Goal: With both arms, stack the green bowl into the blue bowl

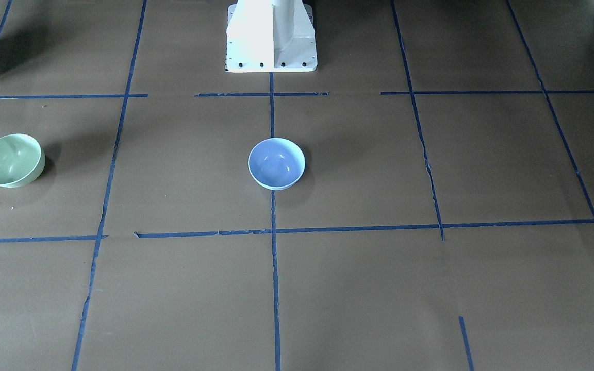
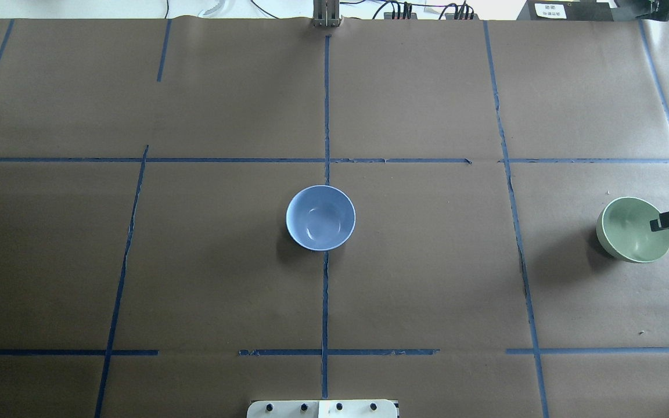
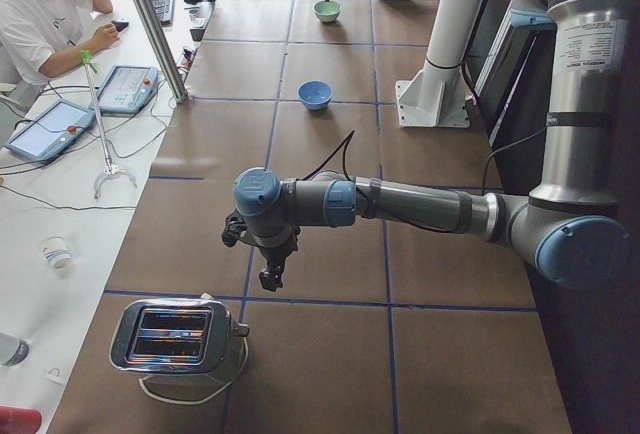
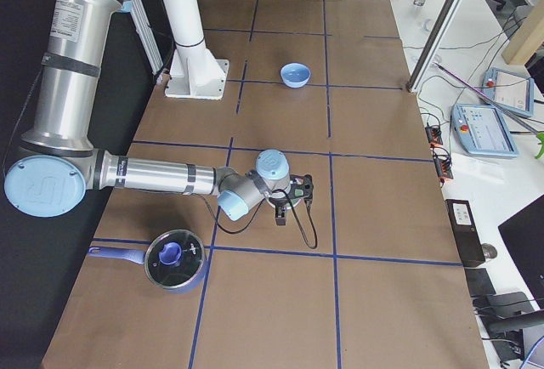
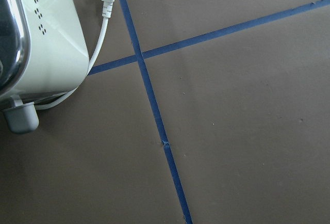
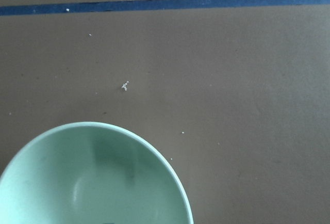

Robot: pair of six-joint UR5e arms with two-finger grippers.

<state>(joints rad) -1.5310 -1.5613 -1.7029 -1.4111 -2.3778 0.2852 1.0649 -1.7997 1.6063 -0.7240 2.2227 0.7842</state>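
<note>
Stacking has yet to start. The left arm reaches out beside a toaster, well away from both bowls; whether the left gripper is parted or closed cannot be told. The blue bowl stands empty at centre. The green bowl sits well apart to the robot's right, with the right gripper at its rim. The frame cuts that gripper off, so I cannot tell if it grips.
</note>
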